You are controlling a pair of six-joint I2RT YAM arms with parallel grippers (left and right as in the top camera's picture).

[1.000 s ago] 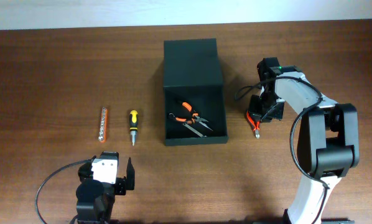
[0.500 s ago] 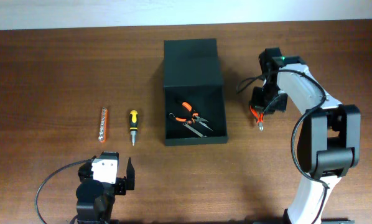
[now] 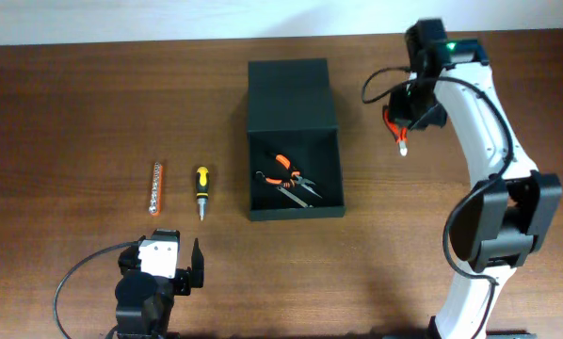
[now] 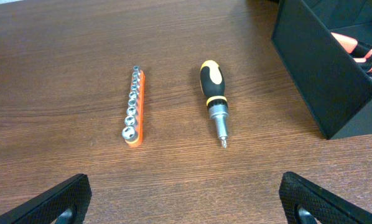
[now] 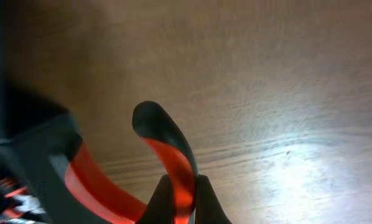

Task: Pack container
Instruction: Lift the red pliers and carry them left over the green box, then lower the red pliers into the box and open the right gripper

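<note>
Container (image 3: pixel 288 94), a matte dark rectangular box, sits near the middle of the counter (image 3: pixel 74 104), about midway between its left and right edges; the hinged flap lies open and flat toward the far edge, and the open compartment faces up on the side toward the near edge; inside lie orange-handled pliers (image 3: pixel 283 167) and, just beside them toward the near right corner of the box, a darker hand tool (image 3: pixel 302 192) whose kind cannot be told. Right fingers (image 5: pixel 158 205), to the right of the flap and toward the far right corner of the counter, are closed on red-handled pliers (image 3: pixel 397 128); one red-and-black handle curves up between them in the right wrist view, and the pale tip points toward the near edge. Left fingers (image 4: pixel 52 202), close to the near edge and left of the container, stand wide apart and hold nothing. Yellow-and-black screwdriver (image 3: pixel 201 191) lies between the container and the left edge, tip toward the near edge; an orange socket rail (image 3: pixel 156 188) with a row of metal sockets lies parallel just to its left, apart from it.
</note>
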